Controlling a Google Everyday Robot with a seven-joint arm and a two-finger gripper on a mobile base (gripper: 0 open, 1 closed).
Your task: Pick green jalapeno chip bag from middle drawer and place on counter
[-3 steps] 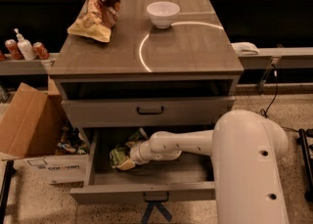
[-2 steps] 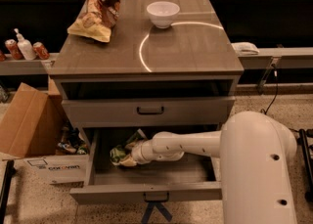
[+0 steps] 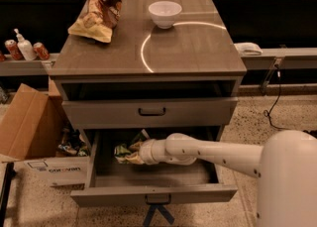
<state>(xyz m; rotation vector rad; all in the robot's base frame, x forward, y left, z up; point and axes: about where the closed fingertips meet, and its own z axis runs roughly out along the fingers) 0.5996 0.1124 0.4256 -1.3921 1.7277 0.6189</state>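
The green jalapeno chip bag (image 3: 124, 151) lies crumpled at the back left of the pulled-out middle drawer (image 3: 153, 194). It is met there by the gripper (image 3: 134, 155), reached in low beneath the shut drawer front (image 3: 148, 113); whether it is gripped cannot be told. On the counter (image 3: 198, 47) above, the white bowl (image 3: 165, 13) and the brown-and-yellow chip bag (image 3: 99, 10) are set rearward, so the front is judged the likely landing place.

You had two chip bags: one green chip bag (image 3: 123, 150) in the open drawer (image 3: 153, 194) and one brown-and-yellow bag (image 3: 99, 10) on the surface (image 3: 198, 47). You also had one white bowl (image 3: 165, 13), a second drawer, the shut drawer (image 3: 148, 112), two red cans (image 3: 40, 50), one pump bottle (image 3: 24, 46), one cardboard box (image 3: 27, 122), and one tool (image 3: 132, 152), inside the open drawer at the green chip bag.
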